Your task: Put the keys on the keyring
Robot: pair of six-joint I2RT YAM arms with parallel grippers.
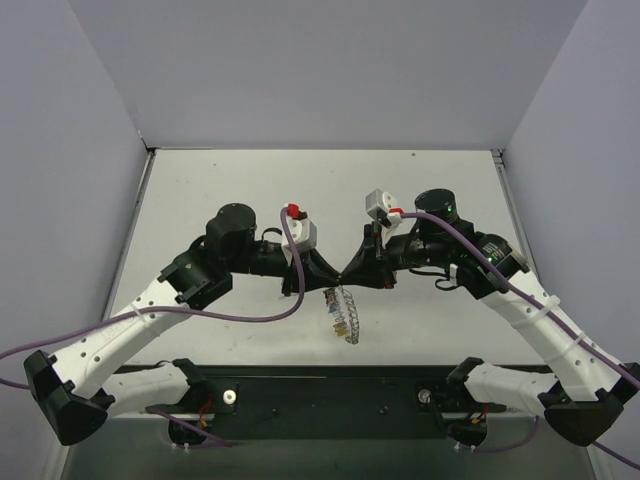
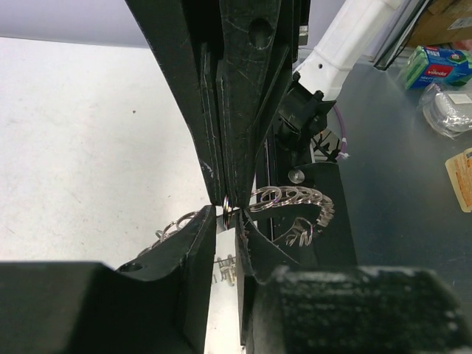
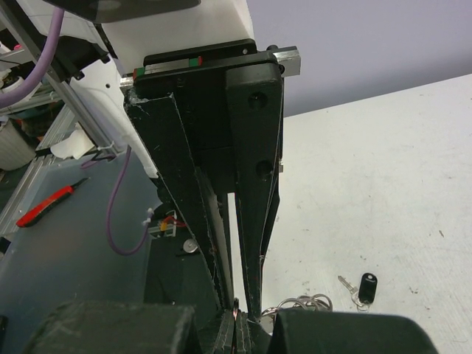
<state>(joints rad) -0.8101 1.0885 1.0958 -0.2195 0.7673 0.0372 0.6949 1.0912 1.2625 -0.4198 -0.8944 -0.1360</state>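
Note:
The silvery keyring (image 1: 348, 318) with a chain-like rim hangs on edge above the table's near middle, below the two grippers, which meet tip to tip. Small keys (image 1: 338, 312) dangle inside it; their colours are hard to tell. My left gripper (image 1: 336, 273) and right gripper (image 1: 353, 272) both pinch the ring's top. In the left wrist view my left gripper (image 2: 227, 217) closes on a thin loop, the keyring (image 2: 291, 196) arcs to either side, and keys (image 2: 225, 269) hang below. In the right wrist view my right gripper (image 3: 234, 318) is shut on a loop, with the keyring's coils (image 3: 302, 302) beside it.
A black-headed key (image 3: 368, 285) on a small split ring lies on the white table, right of the grippers in the right wrist view. The black base rail (image 1: 330, 392) runs along the near edge. Grey walls enclose the left, right and far sides.

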